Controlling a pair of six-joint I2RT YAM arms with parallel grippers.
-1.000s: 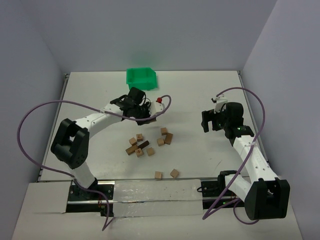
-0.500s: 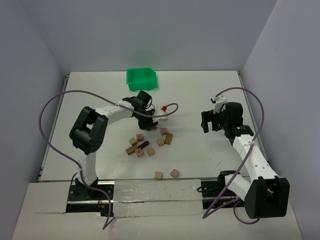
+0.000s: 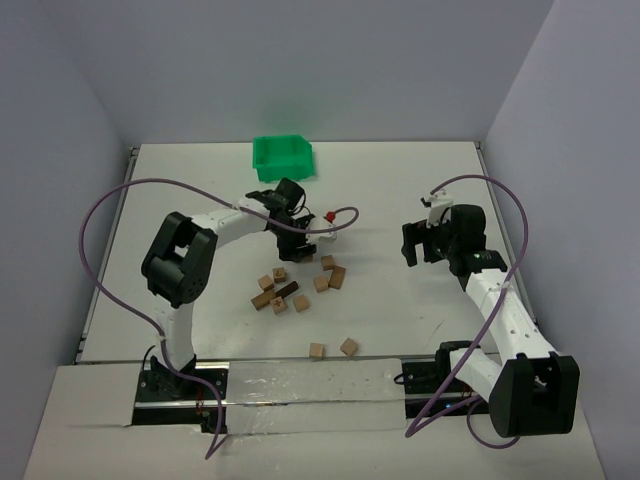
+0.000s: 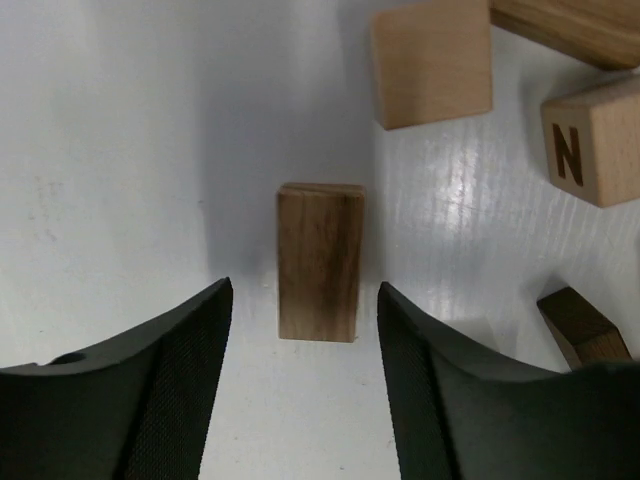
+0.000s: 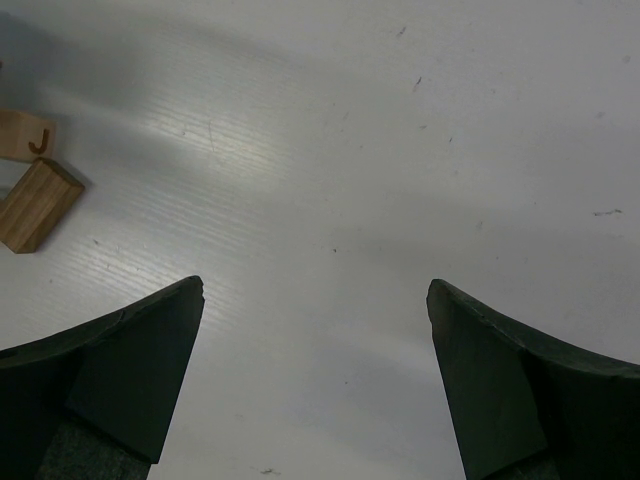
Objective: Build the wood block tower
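Alignment matters now: the left hand (image 4: pixel 302 300), spread wide, brackets a dark brown wooden bar (image 4: pixel 320 262) lying flat on the white table (image 4: pixel 100 150), so it should let go and rise squarely, clear of the bar's long sides. The tan and brown wooden tower blocks (image 3: pixel 301 302) lie loose mid-table, none stacked; the right hand (image 5: pixel 315 300) hangs spread, well apart.

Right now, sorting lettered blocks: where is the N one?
In the left wrist view, the N block sits at the right edge, beside a plain tan block, right of the brown bar at the left gripper.
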